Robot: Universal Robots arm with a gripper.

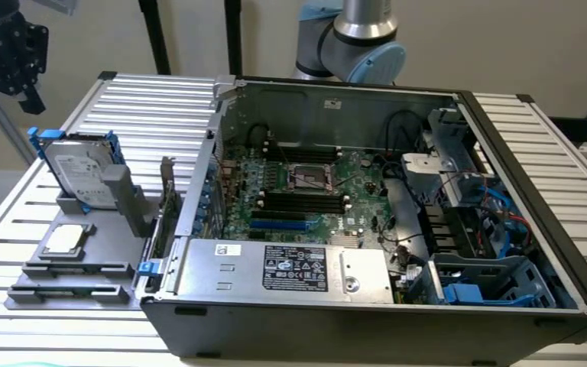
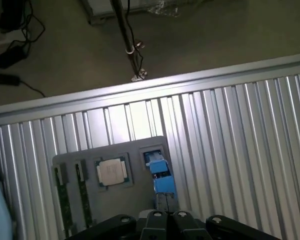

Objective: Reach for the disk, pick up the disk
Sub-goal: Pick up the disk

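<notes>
hovering above disk [image 1: 77, 174], fingers [image 2: 158, 220] closed

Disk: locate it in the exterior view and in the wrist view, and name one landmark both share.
Exterior view: the disk stands upright in the grey holder at the exterior view's left, outside the open computer case, behind the processor chip.
Wrist view: the disk is seen edge-on from above, its blue bracket beside the processor chip on the same holder.
Shared landmark: the square silver processor chip lying flat on the holder.
</notes>
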